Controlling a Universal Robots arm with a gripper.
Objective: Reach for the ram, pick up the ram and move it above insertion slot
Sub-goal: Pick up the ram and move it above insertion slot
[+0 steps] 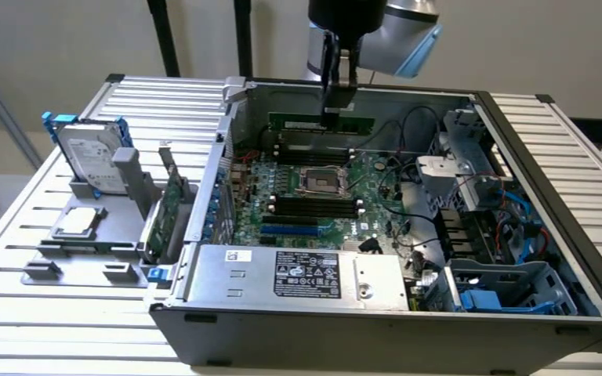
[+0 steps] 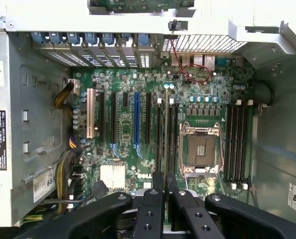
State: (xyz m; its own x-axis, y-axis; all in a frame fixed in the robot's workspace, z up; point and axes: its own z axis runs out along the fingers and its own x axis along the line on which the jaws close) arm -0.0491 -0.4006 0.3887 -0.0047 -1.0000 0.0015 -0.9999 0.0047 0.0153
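My gripper (image 1: 339,108) hangs inside the open computer case (image 1: 385,321), shut on the ram (image 1: 299,123), a long thin green stick held level by its middle. The stick hovers over the motherboard (image 1: 280,176), above the black memory slots (image 1: 306,149) on the near side of the CPU socket (image 1: 320,182). In the wrist view the fingers (image 2: 152,199) stand close together and the ram (image 2: 166,124) runs edge-on as a thin line. It lies along the black slots (image 2: 160,134) beside the socket (image 2: 201,149). A second slot bank (image 2: 237,139) lies past the socket.
A silver hard drive in a blue frame (image 1: 90,157), an upright green expansion card (image 1: 170,211) and a CPU chip (image 1: 79,223) sit on the grey fixture outside the case. Inside are the power supply (image 1: 295,274), a drive cage (image 1: 510,286) and loose cables (image 1: 416,204).
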